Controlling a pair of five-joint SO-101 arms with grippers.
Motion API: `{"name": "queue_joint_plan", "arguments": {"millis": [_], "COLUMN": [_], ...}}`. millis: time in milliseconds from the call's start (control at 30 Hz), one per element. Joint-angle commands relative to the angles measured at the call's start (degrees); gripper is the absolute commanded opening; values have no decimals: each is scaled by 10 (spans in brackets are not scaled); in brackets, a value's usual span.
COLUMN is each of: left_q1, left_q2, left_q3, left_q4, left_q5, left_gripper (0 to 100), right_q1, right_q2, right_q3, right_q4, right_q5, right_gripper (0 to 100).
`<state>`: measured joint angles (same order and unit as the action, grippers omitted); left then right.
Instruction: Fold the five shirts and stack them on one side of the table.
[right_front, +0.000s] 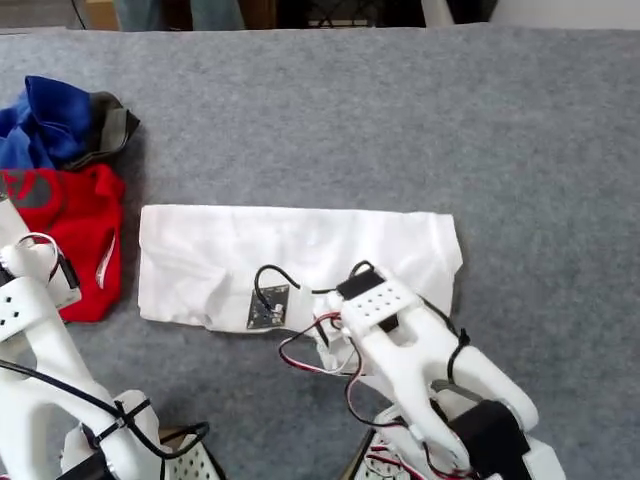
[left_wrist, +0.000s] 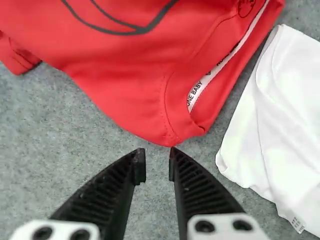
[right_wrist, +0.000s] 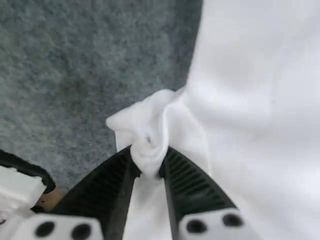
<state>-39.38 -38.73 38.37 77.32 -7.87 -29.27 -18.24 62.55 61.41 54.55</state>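
Note:
A white shirt (right_front: 300, 258) lies folded into a long strip across the middle of the grey table. My right gripper (right_wrist: 148, 155) is shut on a bunched bit of the white shirt's (right_wrist: 240, 90) near edge; in the high view the right arm (right_front: 385, 315) covers that spot. A red shirt (right_front: 88, 230) lies at the left, and its collar edge (left_wrist: 170, 100) is just ahead of my left gripper (left_wrist: 156, 162). That gripper hovers over the grey cloth, its fingers slightly apart and holding nothing. The left arm (right_front: 30, 300) stands beside the red shirt.
A blue shirt (right_front: 45, 120) and a dark grey one (right_front: 112, 125) lie crumpled at the far left, behind the red one. Bare grey table cover (right_front: 540, 150) stretches over the right and far side. Loose arm cables (right_front: 310, 350) hang near the white shirt's front edge.

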Motion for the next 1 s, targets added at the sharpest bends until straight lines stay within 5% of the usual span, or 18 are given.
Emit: {"name": "queue_joint_plan", "arguments": {"millis": [0, 367, 533, 967], "left_q1": [-6, -6, -3, -2], "left_q2": [0, -1, -1, -1], "left_q3": [-28, -29, -27, -26], "left_q4": [-3, -3, -3, -3], "left_q5": [9, 9, 9, 9], "left_gripper": [109, 109, 109, 109], "right_q1": [-5, 65, 117, 113], "right_q2": [30, 64, 182, 486], "right_q3": [-17, -283, -415, -792], "right_q4": [31, 212, 233, 347], "right_q5": [-11, 70, 117, 206], "right_gripper": [14, 14, 14, 19]}}
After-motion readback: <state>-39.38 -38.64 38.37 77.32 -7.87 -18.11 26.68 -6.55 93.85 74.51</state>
